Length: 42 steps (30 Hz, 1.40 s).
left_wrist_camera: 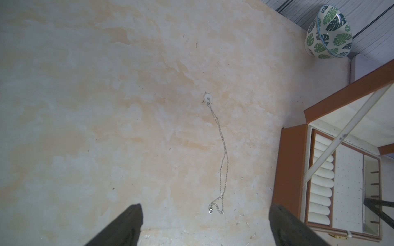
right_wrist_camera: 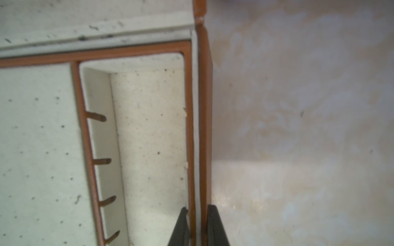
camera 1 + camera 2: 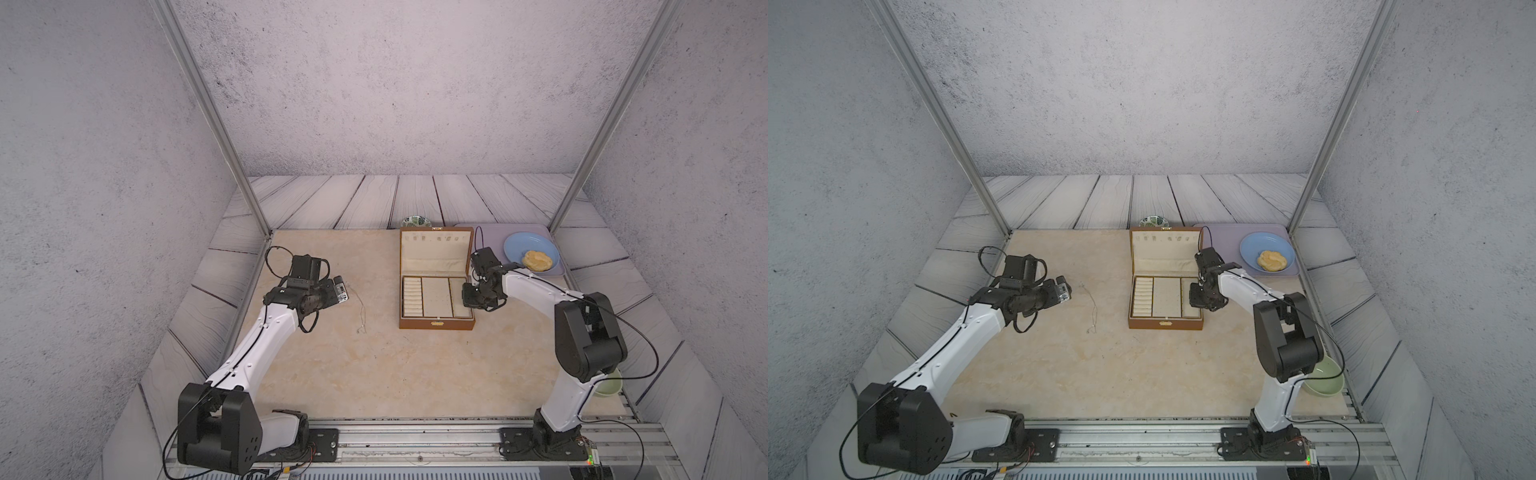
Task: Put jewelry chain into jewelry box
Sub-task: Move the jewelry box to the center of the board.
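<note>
The jewelry chain (image 3: 362,309) (image 3: 1093,309) lies stretched out on the marble table, left of the jewelry box. In the left wrist view the chain (image 1: 223,153) has a white ring at its far end and a clasp at its near end. My left gripper (image 3: 340,293) (image 3: 1064,293) (image 1: 205,207) hovers open just left of the chain, holding nothing. The brown jewelry box (image 3: 436,323) (image 3: 1165,323) (image 1: 290,166) stands open with its lid upright. My right gripper (image 3: 468,298) (image 3: 1196,298) (image 2: 197,210) is shut on the box's right wall (image 2: 202,127), one finger inside and one outside.
A leaf-patterned bowl (image 3: 417,221) (image 1: 328,32) sits behind the box. A lilac tray (image 3: 490,237) at the back right carries a blue plate (image 3: 519,245) with a bun (image 3: 537,260). A green bowl (image 3: 1325,378) stands by the right arm's elbow.
</note>
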Each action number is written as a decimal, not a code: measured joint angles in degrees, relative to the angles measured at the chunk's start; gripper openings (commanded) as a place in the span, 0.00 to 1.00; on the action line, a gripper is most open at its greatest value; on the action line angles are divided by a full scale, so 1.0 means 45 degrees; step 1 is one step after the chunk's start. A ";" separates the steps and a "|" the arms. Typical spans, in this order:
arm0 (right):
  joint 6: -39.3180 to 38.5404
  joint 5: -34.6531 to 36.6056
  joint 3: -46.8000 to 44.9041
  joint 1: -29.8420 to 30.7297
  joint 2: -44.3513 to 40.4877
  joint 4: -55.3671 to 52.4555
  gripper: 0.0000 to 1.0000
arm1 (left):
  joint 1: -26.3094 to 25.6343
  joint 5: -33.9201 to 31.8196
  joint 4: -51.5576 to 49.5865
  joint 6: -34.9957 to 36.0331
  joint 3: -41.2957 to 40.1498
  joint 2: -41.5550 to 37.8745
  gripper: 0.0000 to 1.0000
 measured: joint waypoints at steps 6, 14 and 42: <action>0.0797 0.0214 -0.1617 0.1088 -0.1336 0.0233 0.09 | -0.0209 0.0049 -0.0092 -0.0049 -0.0005 0.0019 0.98; 0.1355 0.0476 -0.1666 0.1685 -0.1375 0.0262 0.11 | -0.0447 0.0044 -0.0316 -0.0107 -0.0301 0.0019 0.98; 0.0539 0.1695 0.0291 0.1792 -0.3905 -0.1695 0.99 | -0.1938 0.0763 -0.1481 -0.0233 0.1637 0.4201 0.57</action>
